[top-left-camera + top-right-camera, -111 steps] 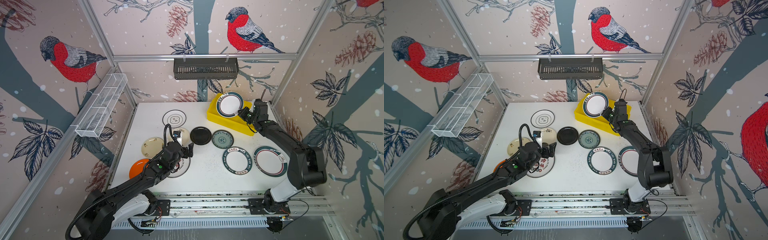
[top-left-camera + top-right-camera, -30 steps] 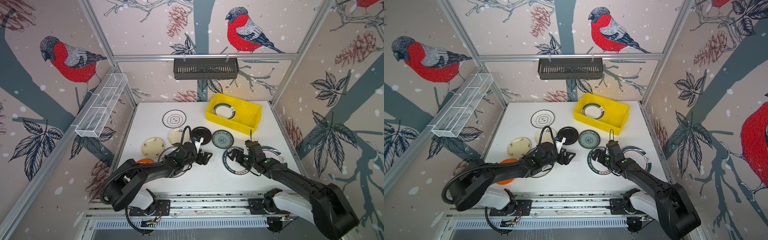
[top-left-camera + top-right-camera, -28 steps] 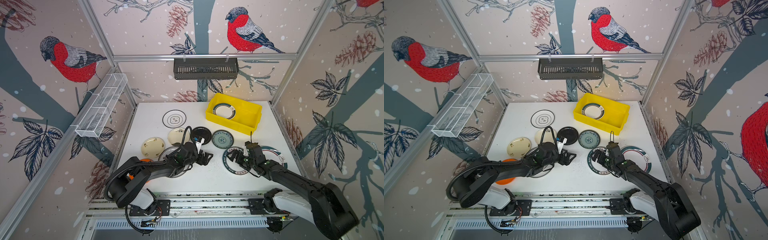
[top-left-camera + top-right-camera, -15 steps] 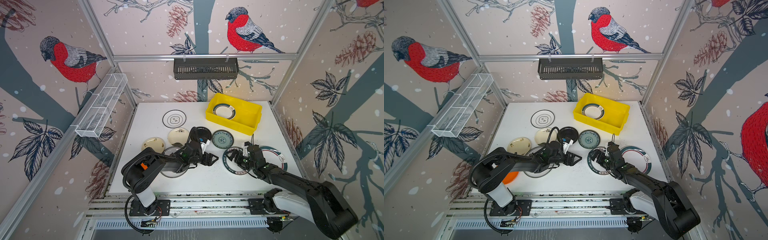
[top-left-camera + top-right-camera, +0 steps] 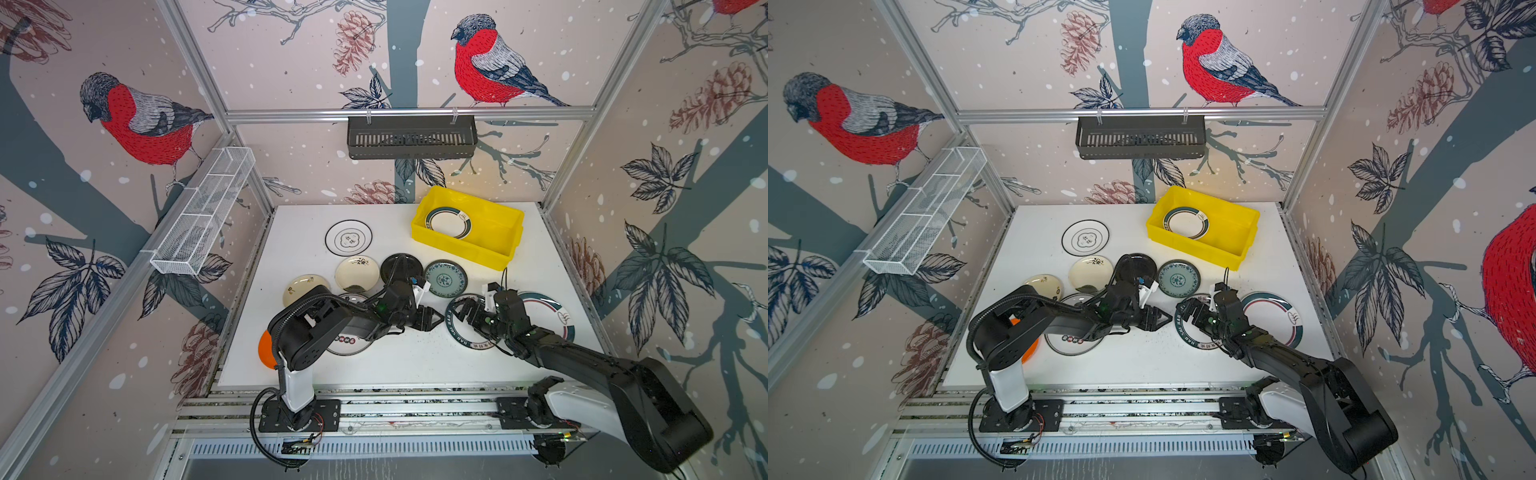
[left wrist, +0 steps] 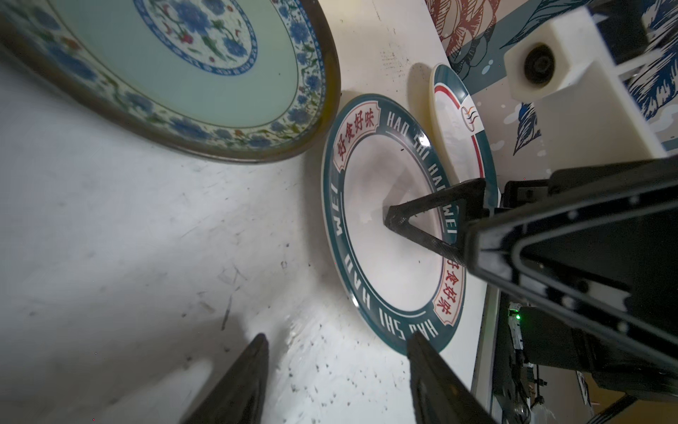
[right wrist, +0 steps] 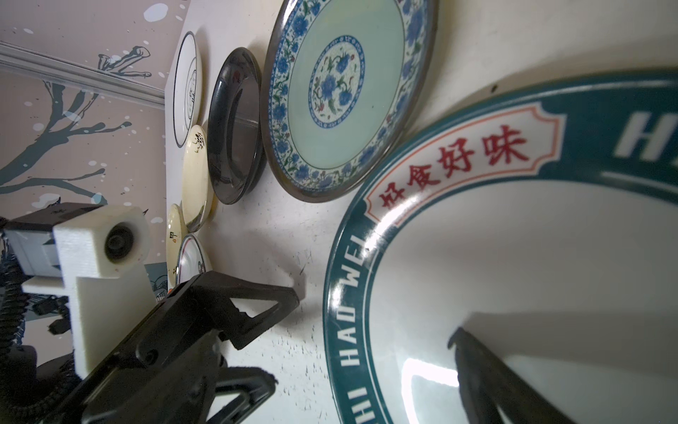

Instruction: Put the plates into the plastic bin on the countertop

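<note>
1. A cell papered with red-breasted birds encloses the white speckled countertop (image 5: 415, 365), with the two arms mounted along its front edge.
2. Near the front-left corner, an orange plate (image 5: 264, 349) and a white plate with red characters (image 5: 347, 340) lie partly under the left arm.
3. The left gripper (image 5: 430, 319) lies low over bare countertop just beside the lettered plate (image 5: 469, 343). In the left wrist view its fingers (image 6: 253, 367) stand partly apart with nothing between them.
4. The right gripper (image 5: 467, 311) is spread wide over the lettered plate and grips nothing. One finger (image 6: 414, 216) points down into the plate's white well; I cannot tell whether it touches.
5. A plate with a teal-and-red rim (image 5: 552, 316) lies by the right edge, close against the lettered one.
6. Mid-table lie a teal-patterned plate (image 5: 445, 278), a black plate (image 5: 409, 264) and two cream plates (image 5: 356, 273). A black-ringed white plate (image 5: 348, 237) lies farther back.
7. The yellow plastic bin (image 5: 457, 245) sits at the back-right corner with one dark-rimmed plate (image 5: 449, 222) inside.
</note>
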Tool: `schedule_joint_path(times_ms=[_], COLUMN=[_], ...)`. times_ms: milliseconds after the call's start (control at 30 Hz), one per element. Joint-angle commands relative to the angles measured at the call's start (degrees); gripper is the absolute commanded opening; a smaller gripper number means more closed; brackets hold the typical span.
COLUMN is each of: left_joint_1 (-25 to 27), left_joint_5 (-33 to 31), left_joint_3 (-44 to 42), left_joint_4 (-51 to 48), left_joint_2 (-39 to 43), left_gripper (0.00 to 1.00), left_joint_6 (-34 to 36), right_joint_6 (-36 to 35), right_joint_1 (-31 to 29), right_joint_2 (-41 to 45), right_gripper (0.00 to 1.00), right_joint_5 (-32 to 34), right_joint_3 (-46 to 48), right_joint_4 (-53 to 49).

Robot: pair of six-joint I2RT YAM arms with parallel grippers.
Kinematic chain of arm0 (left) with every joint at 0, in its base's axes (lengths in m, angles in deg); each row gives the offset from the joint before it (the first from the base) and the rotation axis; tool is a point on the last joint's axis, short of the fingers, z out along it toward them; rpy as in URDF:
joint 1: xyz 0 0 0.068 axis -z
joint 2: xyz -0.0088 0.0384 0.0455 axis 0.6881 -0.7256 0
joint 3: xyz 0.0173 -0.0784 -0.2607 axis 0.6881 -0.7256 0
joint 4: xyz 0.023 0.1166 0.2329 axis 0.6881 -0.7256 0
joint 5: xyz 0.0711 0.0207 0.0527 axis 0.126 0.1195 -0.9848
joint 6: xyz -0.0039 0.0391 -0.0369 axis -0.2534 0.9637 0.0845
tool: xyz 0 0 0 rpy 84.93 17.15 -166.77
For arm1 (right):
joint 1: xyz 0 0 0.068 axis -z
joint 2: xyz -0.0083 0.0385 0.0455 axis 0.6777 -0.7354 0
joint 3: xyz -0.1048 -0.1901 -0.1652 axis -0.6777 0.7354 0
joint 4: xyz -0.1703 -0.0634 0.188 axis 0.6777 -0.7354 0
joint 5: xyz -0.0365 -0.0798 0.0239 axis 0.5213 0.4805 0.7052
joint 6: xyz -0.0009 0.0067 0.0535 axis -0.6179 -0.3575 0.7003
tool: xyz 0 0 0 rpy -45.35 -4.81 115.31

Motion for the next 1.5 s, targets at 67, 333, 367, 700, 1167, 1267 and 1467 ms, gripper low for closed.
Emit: schedule_joint_path(times_ms=[67, 333, 367, 700, 1167, 1267, 1467], left_joint_1=[0.8, 1.49, 1.49, 2.17, 2.39, 2.39, 2.39], left_joint_5=[-1.2, -2.66, -2.77, -1.97, -2.84, -3.13, -3.65], left_joint_3=[0.83, 2.55, 2.82, 5.97, 9.39, 10.12, 10.84], left_joint_4=[5.42, 6.97, 6.75, 5.37, 1.69, 0.66, -0.71], left_joint_2=[-2.16, -4.11, -4.42, -7.43, -9.96, -10.22, -10.39], left_gripper=[0.53, 0.52, 0.51, 0.43, 0.19, 0.15, 0.04], left_joint_6=[-3.1, -4.72, -4.84, -5.26, -4.06, -3.87, -3.54], right_joint_6=[1.75, 2.96, 3.03, 1.85, -1.17, -1.53, -2.96], right_joint_1=[-0.01, 0.05, 0.05, 0.35, 1.49, 1.53, 1.52], right_joint_2=[1.45, 2.72, 2.95, 2.45, -2.14, -1.79, -0.89], right_gripper=[1.0, 1.0, 0.99, 0.99, 0.99, 0.99, 0.99], right_joint_5=[-0.27, -0.26, -0.22, -1.48, -4.6, -5.18, -4.57], right_joint_3=[1.53, 2.8, 2.92, 3.23, 2.27, 2.22, 0.93], right_joint_4=[3.72, 5.4, 5.7, 5.31, 4.63, 4.75, 2.94])
